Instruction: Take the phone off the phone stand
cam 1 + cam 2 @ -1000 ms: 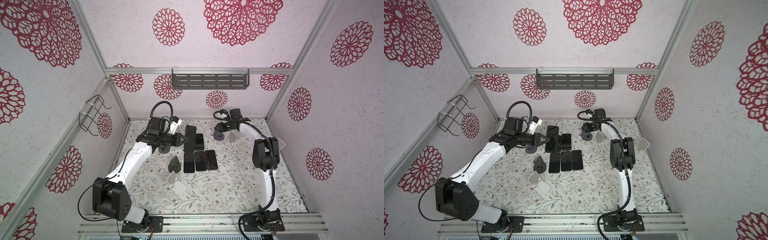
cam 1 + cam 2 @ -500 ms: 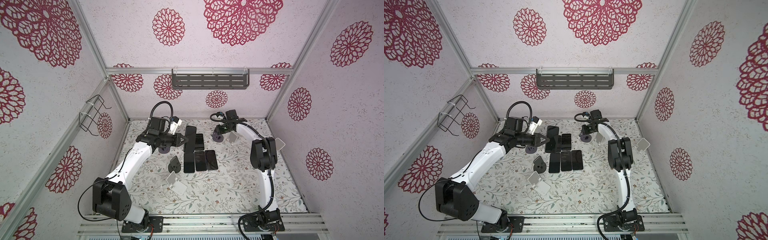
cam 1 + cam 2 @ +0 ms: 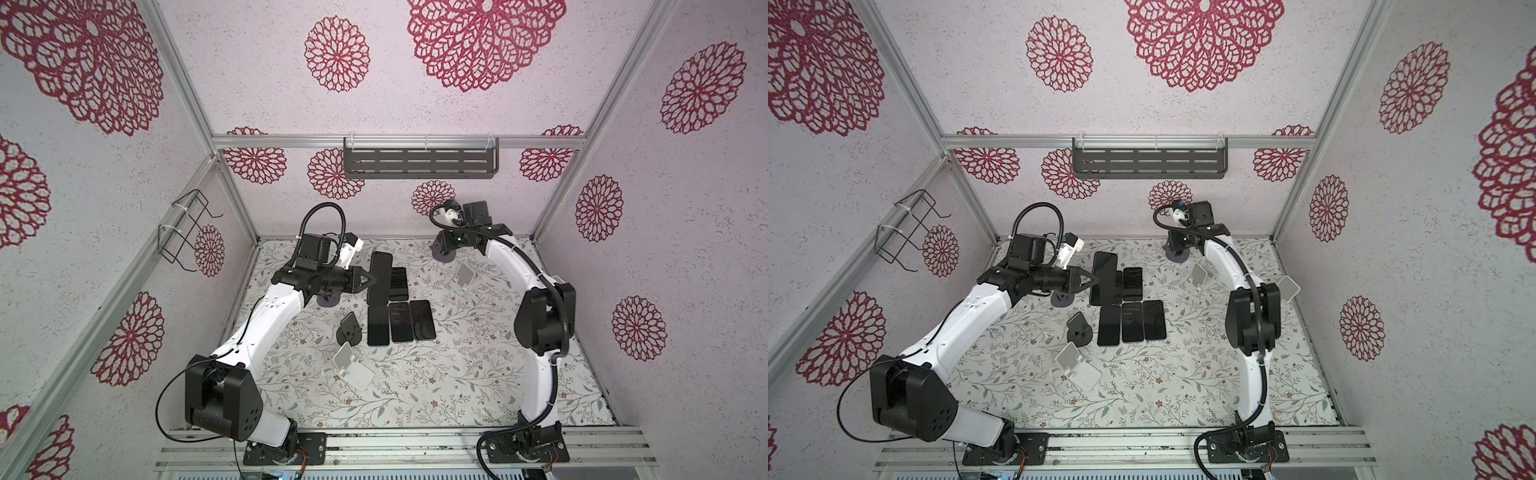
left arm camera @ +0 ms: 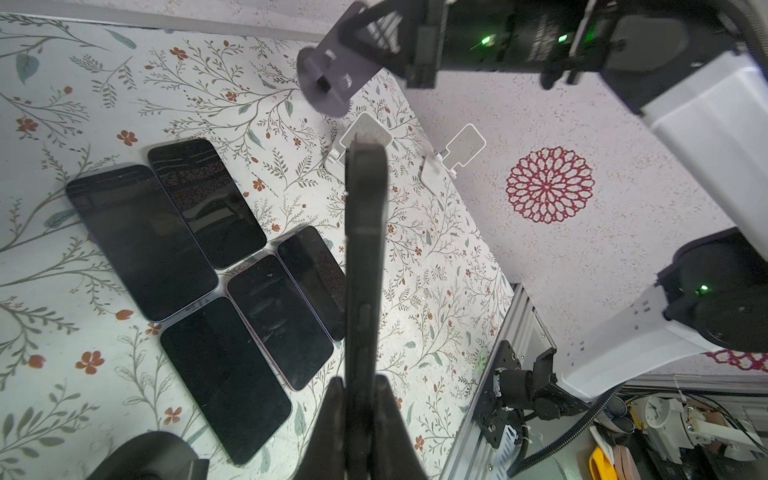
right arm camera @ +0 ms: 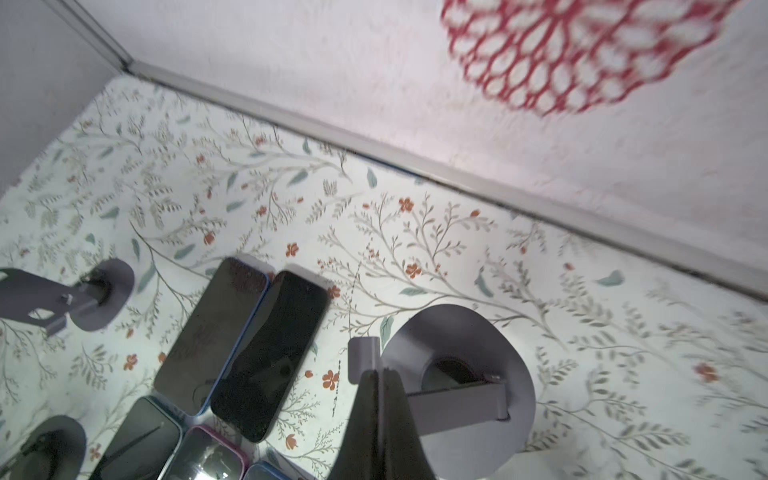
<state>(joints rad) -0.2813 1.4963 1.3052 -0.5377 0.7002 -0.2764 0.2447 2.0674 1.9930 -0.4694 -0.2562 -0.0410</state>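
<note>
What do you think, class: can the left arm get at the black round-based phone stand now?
Probably yes: the black round-based phone stand sits uncovered close by, though the left pincer is shut on a black rectangular phone.

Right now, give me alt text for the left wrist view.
The left gripper holds a dark phone edge-on to the camera. Five more phones lie flat on the floral table beside it. Beyond, the right gripper pinches a grey stand, near two white stands.
</note>
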